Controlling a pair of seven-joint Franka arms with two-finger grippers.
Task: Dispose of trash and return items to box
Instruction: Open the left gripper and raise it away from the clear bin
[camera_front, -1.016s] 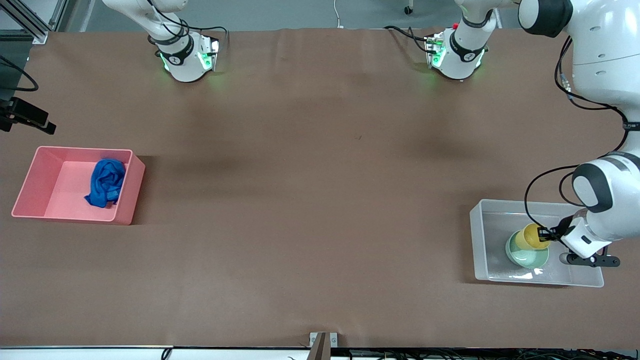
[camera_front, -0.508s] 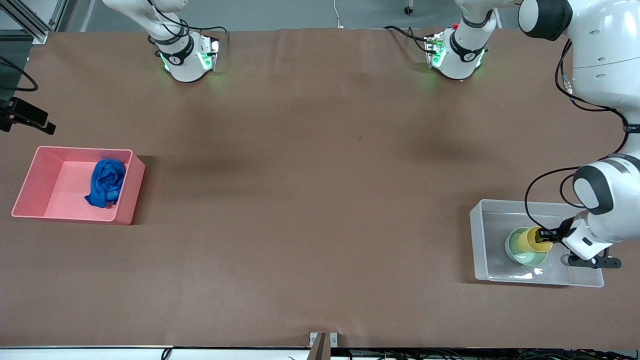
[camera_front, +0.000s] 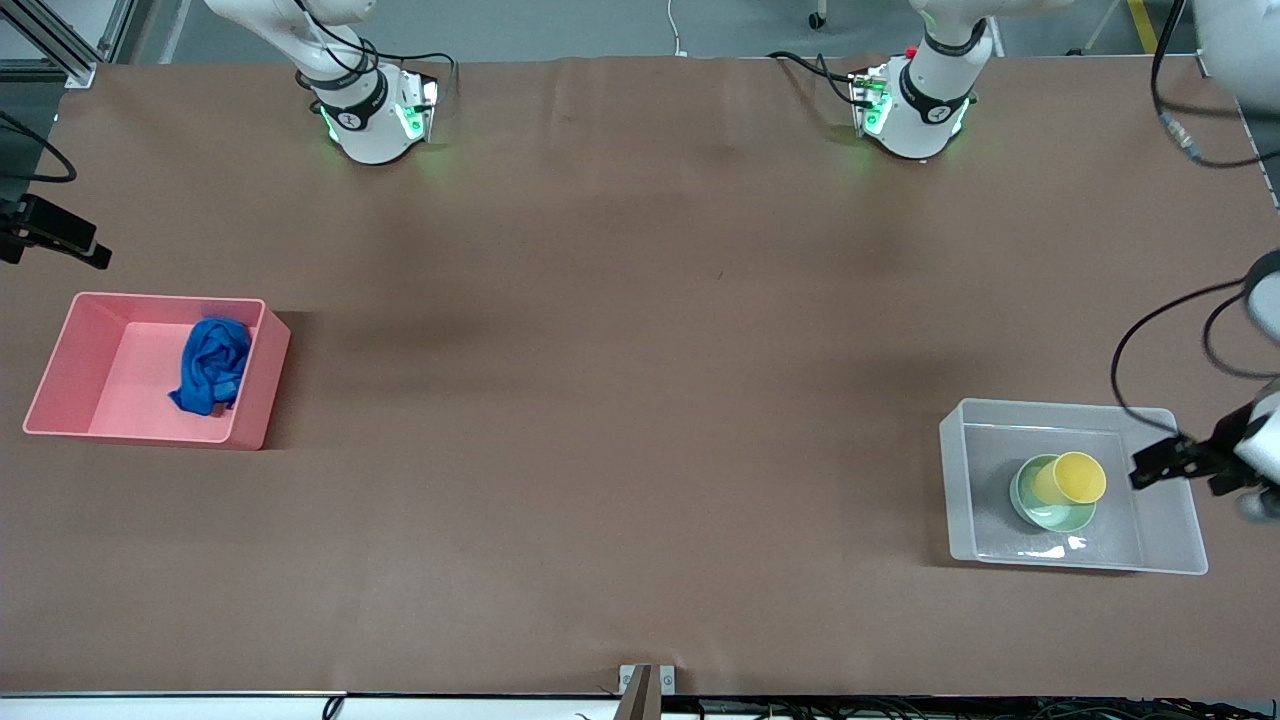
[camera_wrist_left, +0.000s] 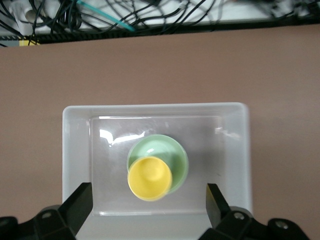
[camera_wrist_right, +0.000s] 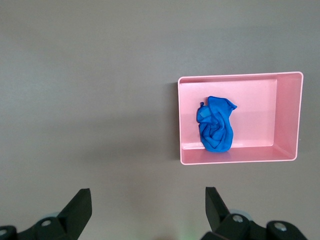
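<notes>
Yellow plastic cup (camera_front: 1069, 478) is seen standing inside the mint-green bowl (camera_front: 1050, 505), both set in the clear box (camera_front: 961, 500) at the left arm's end of the table. The left gripper (camera_wrist_left: 149, 207) is held over the box with jaws spread wide and empty. The blue rag (camera_front: 212, 365) is lodged in the pink bin (camera_front: 75, 345); the right gripper (camera_wrist_right: 148, 212) waits above the table, jaws apart.

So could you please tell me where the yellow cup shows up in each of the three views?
Front view: the yellow cup stands in the mint-green bowl inside the clear bin, at the left arm's end of the table.
Left wrist view: cup in the picture's middle, in the same bowl.
Right wrist view: not in it.
Shared landmark: the clear bin.
</notes>
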